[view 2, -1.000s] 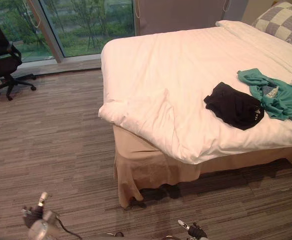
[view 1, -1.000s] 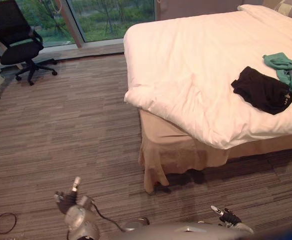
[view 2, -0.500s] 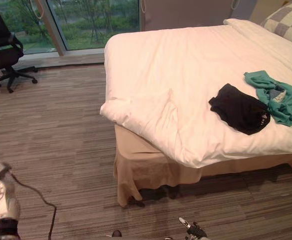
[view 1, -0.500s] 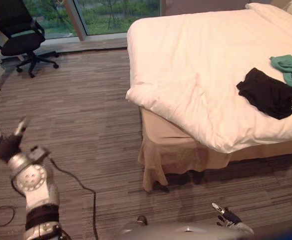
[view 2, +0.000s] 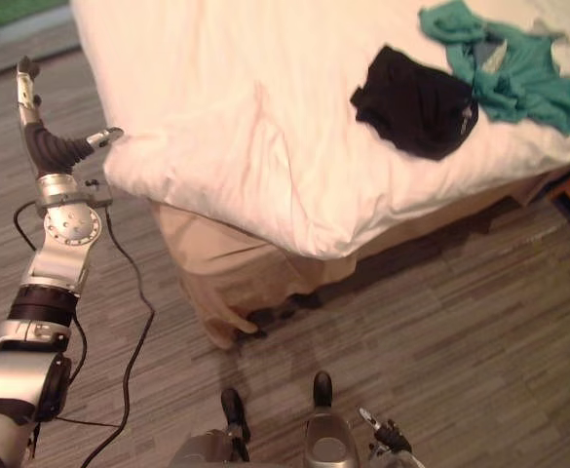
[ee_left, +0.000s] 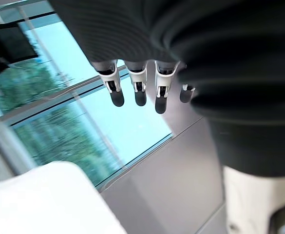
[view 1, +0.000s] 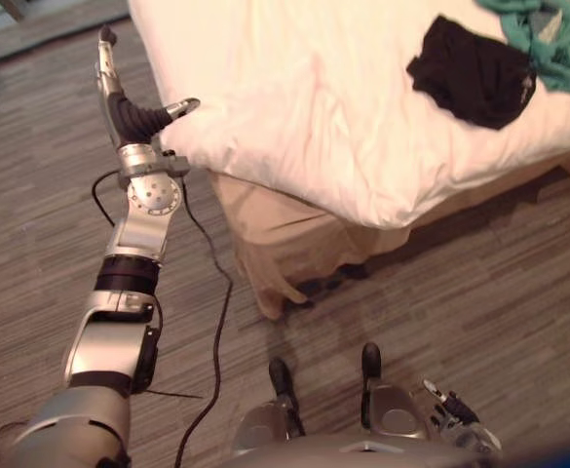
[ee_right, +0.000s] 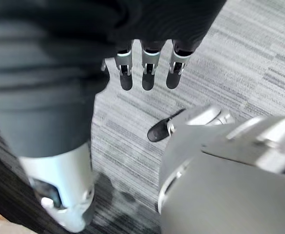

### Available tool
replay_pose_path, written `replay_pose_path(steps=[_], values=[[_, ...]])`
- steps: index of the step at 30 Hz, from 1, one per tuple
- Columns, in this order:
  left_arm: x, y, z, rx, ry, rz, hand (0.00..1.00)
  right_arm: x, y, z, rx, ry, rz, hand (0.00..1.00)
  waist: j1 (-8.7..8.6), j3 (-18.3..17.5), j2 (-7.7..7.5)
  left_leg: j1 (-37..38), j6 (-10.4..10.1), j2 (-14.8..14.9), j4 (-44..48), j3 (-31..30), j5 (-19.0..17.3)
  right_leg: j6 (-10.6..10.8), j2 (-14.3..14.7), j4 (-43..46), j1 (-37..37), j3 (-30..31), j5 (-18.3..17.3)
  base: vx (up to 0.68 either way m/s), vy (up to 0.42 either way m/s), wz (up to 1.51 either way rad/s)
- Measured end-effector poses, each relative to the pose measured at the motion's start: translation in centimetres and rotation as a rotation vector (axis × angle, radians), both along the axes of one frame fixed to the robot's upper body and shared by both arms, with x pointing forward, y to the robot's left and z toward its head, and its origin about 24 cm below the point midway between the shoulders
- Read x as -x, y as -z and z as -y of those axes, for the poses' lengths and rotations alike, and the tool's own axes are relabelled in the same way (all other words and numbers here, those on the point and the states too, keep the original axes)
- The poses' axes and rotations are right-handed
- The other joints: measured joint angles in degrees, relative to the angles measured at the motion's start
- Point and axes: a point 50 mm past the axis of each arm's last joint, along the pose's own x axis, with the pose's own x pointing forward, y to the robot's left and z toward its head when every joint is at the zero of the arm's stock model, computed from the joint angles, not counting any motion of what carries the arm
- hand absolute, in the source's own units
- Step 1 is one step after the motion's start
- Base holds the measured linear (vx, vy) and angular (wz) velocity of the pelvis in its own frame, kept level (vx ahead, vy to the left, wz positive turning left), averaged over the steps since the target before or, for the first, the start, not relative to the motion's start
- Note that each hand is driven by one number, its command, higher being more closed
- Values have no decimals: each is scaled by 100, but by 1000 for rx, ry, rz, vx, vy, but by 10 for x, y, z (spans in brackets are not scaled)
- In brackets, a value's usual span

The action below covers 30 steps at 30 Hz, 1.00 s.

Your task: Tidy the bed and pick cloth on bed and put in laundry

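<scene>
The left hand (view 1: 132,117) is raised just beside the near left corner of the bed (view 1: 294,88), its fingers (ee_left: 140,87) straight and spread wide, holding nothing. A black cloth (view 1: 472,70) lies on the bed, touching a teal cloth (view 2: 504,63). The right hand (view 1: 450,409) hangs low over the floor (view 1: 518,292), fingers relaxed and empty.
</scene>
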Motion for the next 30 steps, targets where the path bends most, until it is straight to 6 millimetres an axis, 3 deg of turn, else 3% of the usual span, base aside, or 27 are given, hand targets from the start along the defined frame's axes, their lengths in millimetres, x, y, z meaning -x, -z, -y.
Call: replay_pose_path(steps=[3, 6, 10, 14, 19, 23, 24, 30], values=[[-12, -13, 12, 41, -46, -20, 0, -19, -9, -3, 25, -32, 88, 0, -69, 186, 46, -170, -5, -32, 155, 336, 3, -9, -73, 326, -320, 119, -57, 21, 28, -23], [-15, -27, 15, 85, -100, 2, 0, -36, -16, -12, 26, -57, 163, 0, -145, 366, -7, -208, -29, -68, 186, 681, 18, -20, -111, 624, -584, 291, -184, 5, 6, -26], [-17, -41, 33, 145, -72, 89, 0, -52, -26, -21, 41, -109, 239, 0, -169, 566, -46, -498, -96, -94, 235, 1002, 62, -39, -176, 1007, -1074, 382, -325, 2, -4, -4], [-18, -39, 45, 157, -82, 96, 0, -62, -34, -22, 53, -129, 291, 0, -182, 675, -82, -680, -106, -94, 255, 1222, 68, -51, -210, 1241, -1379, 401, -379, -1, -1, 1], [-23, -39, 43, 81, -183, -33, 0, -85, -49, -23, 56, -139, 386, 0, -210, 856, -116, -841, -102, -147, 256, 1464, 71, -49, -247, 1451, -1727, 540, -383, 15, 5, -7], [-27, -38, 36, -142, -366, -226, 0, -113, -69, -24, 34, -133, 505, 0, -335, 1019, -94, -1191, -71, -196, 261, 1616, 106, -42, -279, 1605, -2224, 661, -377, 25, -19, -6], [-28, -38, 36, -168, -383, -251, 100, -116, -72, -23, 31, -125, 518, 0, -345, 1037, -91, -1239, -80, -202, 259, 1635, 114, -38, -277, 1624, -2295, 686, -374, 47, -30, -7], [-30, -56, 32, -284, -412, -334, 100, -133, -90, -5, -13, 32, 624, 0, -401, 1227, 81, -1560, -122, -199, 273, 1687, 178, -36, -279, 1712, -2667, 713, -366, 89, -43, 2]])
